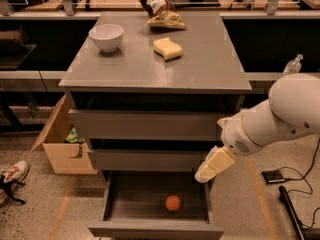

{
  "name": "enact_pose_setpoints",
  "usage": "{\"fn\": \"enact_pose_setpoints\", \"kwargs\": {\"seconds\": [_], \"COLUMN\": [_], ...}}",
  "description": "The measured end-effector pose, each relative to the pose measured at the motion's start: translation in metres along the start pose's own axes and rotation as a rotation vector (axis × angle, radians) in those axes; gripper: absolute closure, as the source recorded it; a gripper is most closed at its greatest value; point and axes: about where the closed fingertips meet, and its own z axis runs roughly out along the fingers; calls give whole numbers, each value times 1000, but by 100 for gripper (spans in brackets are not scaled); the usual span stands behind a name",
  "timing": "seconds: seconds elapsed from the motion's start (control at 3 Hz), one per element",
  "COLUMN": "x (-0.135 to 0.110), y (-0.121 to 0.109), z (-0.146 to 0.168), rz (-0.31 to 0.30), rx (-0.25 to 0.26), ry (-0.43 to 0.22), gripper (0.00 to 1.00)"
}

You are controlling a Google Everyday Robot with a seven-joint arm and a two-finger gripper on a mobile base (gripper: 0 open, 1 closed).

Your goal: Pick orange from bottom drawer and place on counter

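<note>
Clearly the job is in its early part: the bottom drawer (107,204) stands pulled out, and the orange (173,202) lies loose on its floor, a little right of the middle, touched by nothing. The pincer (211,167), a cream-coloured wedge at the end of the white arm (280,119), hangs over the drawer's back right corner, just below the front of the middle drawer (150,160), up and to the right of the fruit and apart from it. Whether the pincer is wide or narrow I cannot tell; nothing shows in its hold. What seems done, then, is only the opening of the drawer and the approach. Left to do, as I judge it: bring the pincer down over the orange, close on it, lift it out past the drawer fronts, and set it on the desk (200,64). The desk has bare grey room along its right and front; a white bowl (106,36) sits at its back left, a pale yellow sponge (167,48) near the middle, and a crumpled snack packet (161,10) at the back edge. As for writing, the packet carries print but none of it can be read, and no brand or label shows on the drawers, the arm or the cardboard box (60,146) on the floor to the left
</note>
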Motion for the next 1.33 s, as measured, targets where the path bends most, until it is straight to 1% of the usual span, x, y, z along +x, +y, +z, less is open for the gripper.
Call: {"fn": "enact_pose_setpoints", "kwargs": {"seconds": [0.33, 0.67, 1.0, 1.33], "x": [0, 2, 13, 28], "y": [0, 1, 0, -3], "z": [0, 5, 30, 61], "rz": [-1, 15, 54, 100], "rx": [-1, -4, -9, -10], "ry": [1, -6, -24, -47], "gripper": [0, 0, 0, 0]}}
